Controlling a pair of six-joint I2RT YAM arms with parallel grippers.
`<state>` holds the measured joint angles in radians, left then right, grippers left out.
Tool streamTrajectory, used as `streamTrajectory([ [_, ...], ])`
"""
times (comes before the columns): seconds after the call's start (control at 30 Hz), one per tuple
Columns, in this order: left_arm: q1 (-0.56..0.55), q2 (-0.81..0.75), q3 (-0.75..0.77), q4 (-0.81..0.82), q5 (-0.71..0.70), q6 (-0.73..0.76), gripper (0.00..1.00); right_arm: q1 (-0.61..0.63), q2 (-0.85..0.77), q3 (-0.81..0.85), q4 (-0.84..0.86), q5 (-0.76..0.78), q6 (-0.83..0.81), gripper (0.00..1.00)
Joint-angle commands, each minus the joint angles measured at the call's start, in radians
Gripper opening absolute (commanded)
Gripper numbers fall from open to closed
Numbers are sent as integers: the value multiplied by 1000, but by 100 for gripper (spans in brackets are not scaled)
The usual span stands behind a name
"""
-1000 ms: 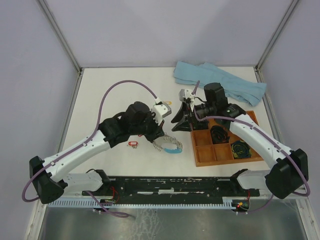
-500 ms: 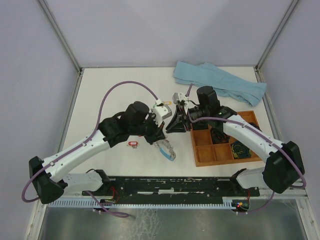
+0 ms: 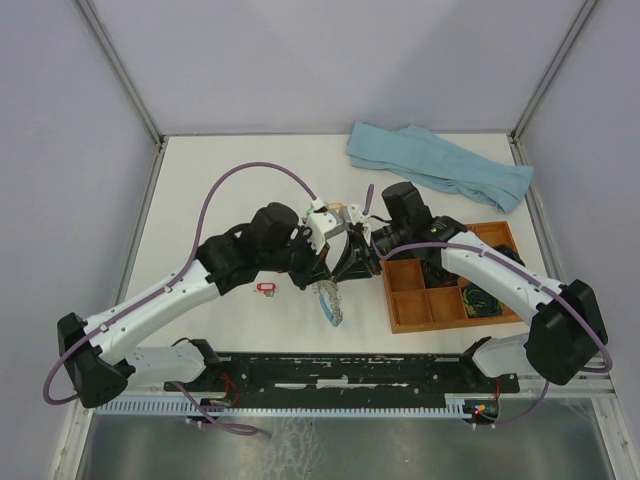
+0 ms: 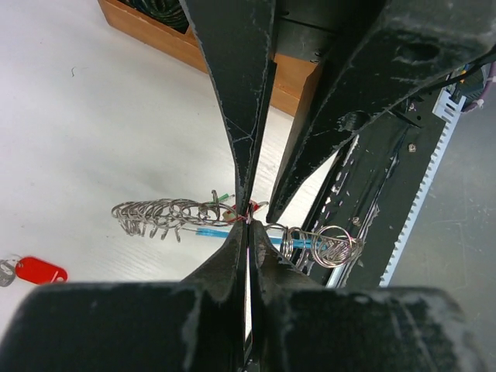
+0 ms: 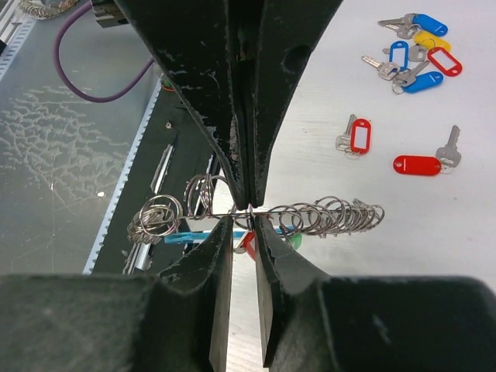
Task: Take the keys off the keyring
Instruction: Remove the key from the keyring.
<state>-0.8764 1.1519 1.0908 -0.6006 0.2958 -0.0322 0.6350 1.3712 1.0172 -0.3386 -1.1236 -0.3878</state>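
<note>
Keyring (image 3: 333,305), as earlier, hangs pinched by left hand (image 4: 248,221), with right hand (image 5: 249,211) closing on it.

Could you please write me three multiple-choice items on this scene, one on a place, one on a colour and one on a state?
1. Where does the light-blue cloth lie?
A. at the table's far right, beyond the wooden tray
B. inside that tray
C. at the table's near left corner

2. What colour is the tag of the one loose key visible from above?
A. green
B. black
C. red

3. How is the keyring held?
A. it lies untouched on the table
B. the left gripper pinches it and the right gripper is closing on it
C. it hangs on the tray's rim

Answers:
1 A: the cloth lies behind the tray, by the far right corner.
2 C: its oblong tag is plainly red.
3 B: both wrist views show the left fingers shut on the ring's wire and the right fingers still apart.
</note>
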Motion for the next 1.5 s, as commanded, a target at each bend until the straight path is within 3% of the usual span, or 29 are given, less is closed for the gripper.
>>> streamTrajectory([
  [0.0,2,-24,60,44,43,29,3,16,-1,41,-8,-13,-36,22],
  [0.17,2,-18,60,47,59,29,3,24,-1,41,-8,-13,-41,11],
  [0.3,2,-13,60,54,68,28,3,29,-1,42,-5,-20,-40,10],
  [0.37,3,-10,60,57,69,28,3,31,0,43,-4,-29,-38,1],
  [0.53,3,-27,36,122,51,-2,4,24,0,53,18,-49,-1,1],
  [0.57,5,-43,18,150,41,-17,9,18,-1,48,43,-59,26,1],
  [0.6,8,-60,-1,184,32,-35,23,10,-3,41,76,-68,59,1],
  [0.67,11,-116,-61,263,16,-69,33,-7,-9,21,155,-85,137,1],
  [0.87,15,-335,-296,575,-36,-178,43,-28,-13,-26,382,-109,364,1],
  [1.03,14,-547,-511,814,-170,-251,51,-35,-17,-38,486,-107,456,1],
  [1.27,14,-723,-772,1069,-334,-313,40,-46,-19,-68,661,-114,602,1],
  [1.47,15,-654,-882,1313,-262,-313,36,-46,-14,-71,680,-116,620,1],
])
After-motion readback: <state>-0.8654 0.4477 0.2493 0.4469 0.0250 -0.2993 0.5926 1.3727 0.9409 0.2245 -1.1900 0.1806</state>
